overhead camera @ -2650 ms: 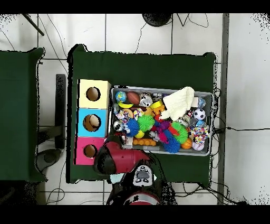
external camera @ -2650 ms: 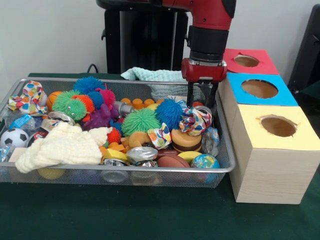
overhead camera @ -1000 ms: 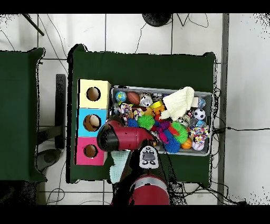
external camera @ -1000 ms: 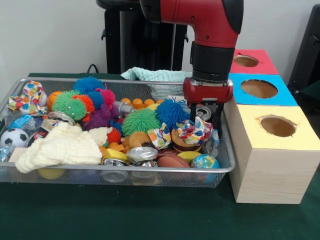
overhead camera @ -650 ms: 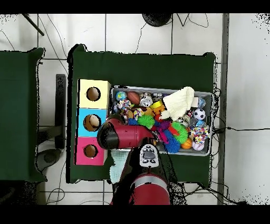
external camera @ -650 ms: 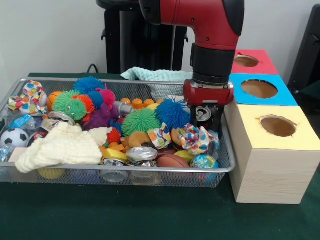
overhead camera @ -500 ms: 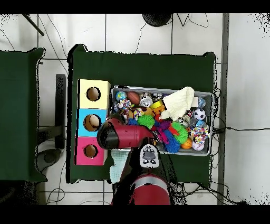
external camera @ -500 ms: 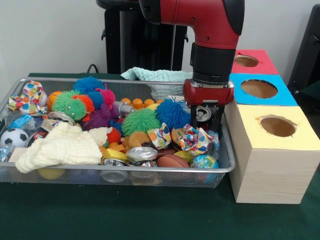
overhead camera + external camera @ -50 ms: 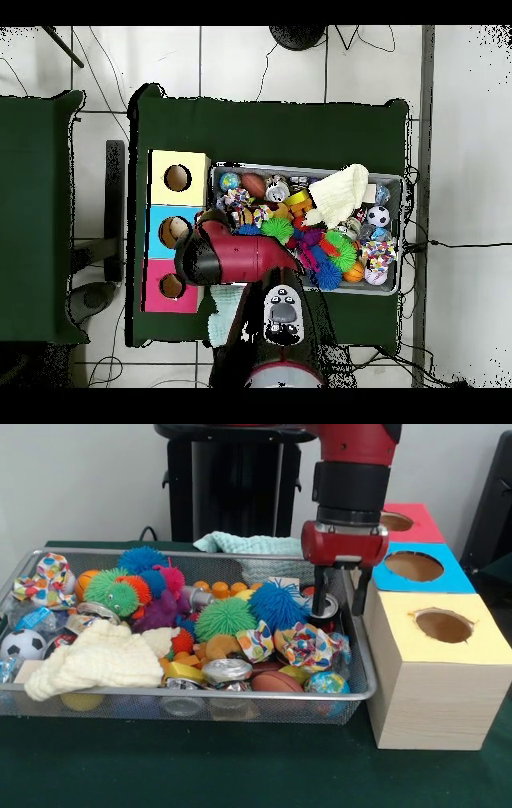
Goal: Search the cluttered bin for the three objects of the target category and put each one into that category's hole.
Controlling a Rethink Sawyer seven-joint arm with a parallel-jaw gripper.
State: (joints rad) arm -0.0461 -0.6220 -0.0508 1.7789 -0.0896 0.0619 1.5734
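Observation:
My gripper (image 9: 340,598) hangs open and empty above the right end of the wire bin (image 9: 200,694), close to the blue box (image 9: 376,556). A silver can (image 9: 329,608) stands in the bin just behind my left finger (image 9: 319,588). In front of it lies a multicoloured fabric scrunchie (image 9: 308,645). Blue (image 9: 272,604) and green (image 9: 224,617) spiky balls lie to its left. Seen from overhead, my red arm (image 9: 225,258) hides the gripper.
Three boxes with round holes stand right of the bin: yellow (image 9: 448,664), blue and red (image 9: 426,528). A cream knitted cloth (image 9: 96,656), crushed cans, small sports balls and more spiky balls crowd the bin. A teal cloth (image 9: 244,544) lies behind it.
My gripper went down at the bin's right end, pushed the scrunchie forward, then rose and shifted slightly toward the boxes. The can stayed in place.

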